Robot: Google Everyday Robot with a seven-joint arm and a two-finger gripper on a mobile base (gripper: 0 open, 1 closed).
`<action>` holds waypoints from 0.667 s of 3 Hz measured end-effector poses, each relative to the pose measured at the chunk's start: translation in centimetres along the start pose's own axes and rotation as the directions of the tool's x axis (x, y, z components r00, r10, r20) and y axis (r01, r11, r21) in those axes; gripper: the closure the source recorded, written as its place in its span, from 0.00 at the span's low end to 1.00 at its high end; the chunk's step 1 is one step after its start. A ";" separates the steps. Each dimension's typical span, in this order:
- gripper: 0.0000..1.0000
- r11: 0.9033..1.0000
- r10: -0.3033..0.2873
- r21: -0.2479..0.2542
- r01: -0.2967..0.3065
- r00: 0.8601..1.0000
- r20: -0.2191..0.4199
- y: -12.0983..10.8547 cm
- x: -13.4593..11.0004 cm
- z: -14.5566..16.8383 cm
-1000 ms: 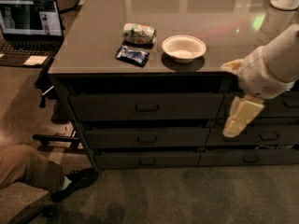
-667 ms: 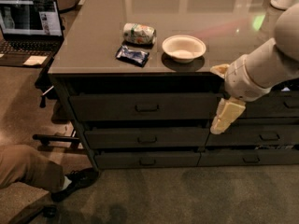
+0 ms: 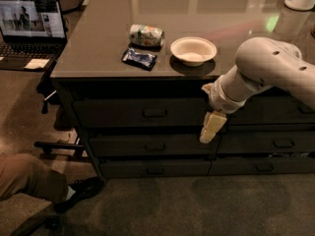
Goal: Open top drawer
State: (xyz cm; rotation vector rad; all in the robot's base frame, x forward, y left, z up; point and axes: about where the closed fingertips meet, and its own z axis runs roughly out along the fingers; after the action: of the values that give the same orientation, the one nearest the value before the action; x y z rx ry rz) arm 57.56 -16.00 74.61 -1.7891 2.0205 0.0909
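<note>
drawer handle (image 3: 155, 113) free, end effector (image 3: 208, 131) to right

The top drawer (image 3: 123, 113), dark grey with a small central bar handle, sits closed. My gripper (image 3: 208, 132) hangs at its 3 o'clock end.

The hand (image 3: 208, 132) has been shifted further left and is now placed before the right end of the top drawer (image 3: 113, 113).
</note>
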 end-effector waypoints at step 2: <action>0.00 1.000 0.026 0.012 -0.026 1.000 -0.011 -0.9 1.2 1.9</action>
State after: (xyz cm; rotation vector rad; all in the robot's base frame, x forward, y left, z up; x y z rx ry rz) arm 58.87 -16.65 72.67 -1.7604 2.0482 0.0760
